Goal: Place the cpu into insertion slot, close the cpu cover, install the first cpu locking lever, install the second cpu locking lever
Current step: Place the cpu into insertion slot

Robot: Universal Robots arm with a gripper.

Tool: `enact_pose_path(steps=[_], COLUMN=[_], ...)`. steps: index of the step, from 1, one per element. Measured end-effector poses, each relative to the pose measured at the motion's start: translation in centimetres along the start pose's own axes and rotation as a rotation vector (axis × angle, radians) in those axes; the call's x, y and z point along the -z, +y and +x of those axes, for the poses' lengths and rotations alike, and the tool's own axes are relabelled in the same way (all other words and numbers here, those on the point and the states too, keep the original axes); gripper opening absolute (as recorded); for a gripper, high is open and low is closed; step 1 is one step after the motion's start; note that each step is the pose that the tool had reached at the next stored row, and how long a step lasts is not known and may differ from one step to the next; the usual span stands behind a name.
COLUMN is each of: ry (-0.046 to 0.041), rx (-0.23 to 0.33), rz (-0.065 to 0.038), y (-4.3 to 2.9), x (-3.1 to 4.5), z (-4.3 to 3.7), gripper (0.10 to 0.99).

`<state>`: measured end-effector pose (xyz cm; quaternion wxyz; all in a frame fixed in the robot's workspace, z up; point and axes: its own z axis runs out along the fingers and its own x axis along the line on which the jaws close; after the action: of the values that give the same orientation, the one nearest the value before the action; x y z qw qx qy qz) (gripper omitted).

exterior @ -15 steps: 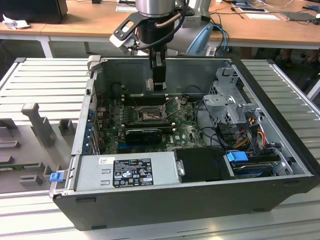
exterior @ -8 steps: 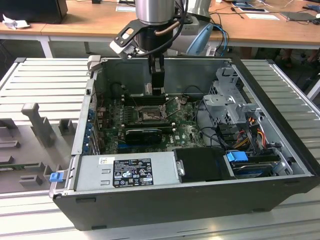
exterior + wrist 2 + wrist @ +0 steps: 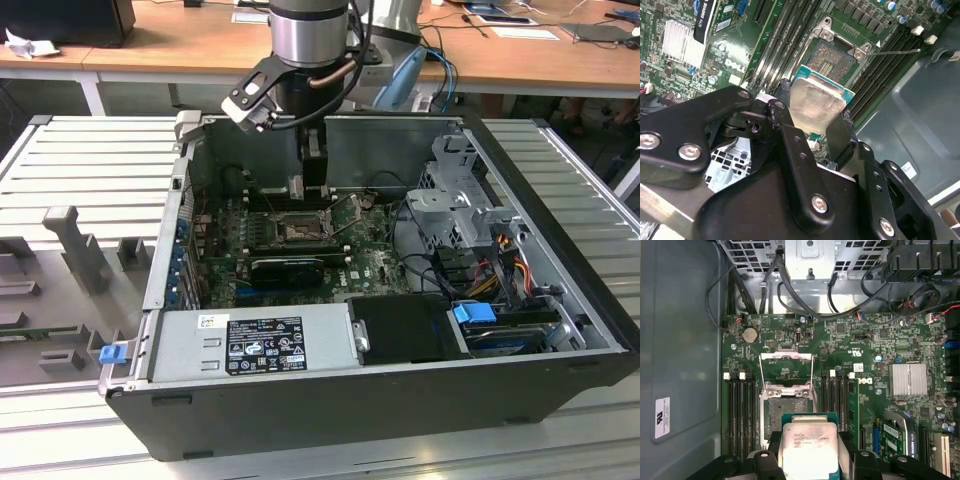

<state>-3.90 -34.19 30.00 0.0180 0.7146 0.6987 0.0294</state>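
My gripper [image 3: 816, 116] is shut on the cpu [image 3: 815, 102], a flat square chip with a pale silver face and a green edge, held by two opposite sides between the black fingers [image 3: 844, 131]. In both wrist views the cpu [image 3: 807, 442] hangs above the motherboard, close to the insertion slot [image 3: 785, 407] and overlapping its near edge. The slot [image 3: 832, 57] is a dark square socket with a silver rim, and it lies uncovered. The cpu cover [image 3: 787, 365], a thin silver frame, is swung open beyond the slot. A thin locking lever [image 3: 900, 51] sticks out beside the socket. In the exterior view the gripper [image 3: 311, 188] reaches down into the case over the slot [image 3: 300, 230].
Long black memory slots [image 3: 740, 410] flank the socket on both sides. A black expansion card [image 3: 288, 268] lies in front of it, with a silver heat sink [image 3: 908, 380] nearby. The power supply [image 3: 250, 345], drive cage [image 3: 460, 210] and loose cables [image 3: 805, 305] line the case walls.
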Motion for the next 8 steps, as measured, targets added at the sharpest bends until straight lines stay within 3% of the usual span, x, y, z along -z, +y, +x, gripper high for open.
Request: enact_pose_path(steps=[8], ry=[0.0009], rx=[0.0], rz=[-0.002], y=[-0.22], x=[-1.52], z=[0.0], gripper=[0.529])
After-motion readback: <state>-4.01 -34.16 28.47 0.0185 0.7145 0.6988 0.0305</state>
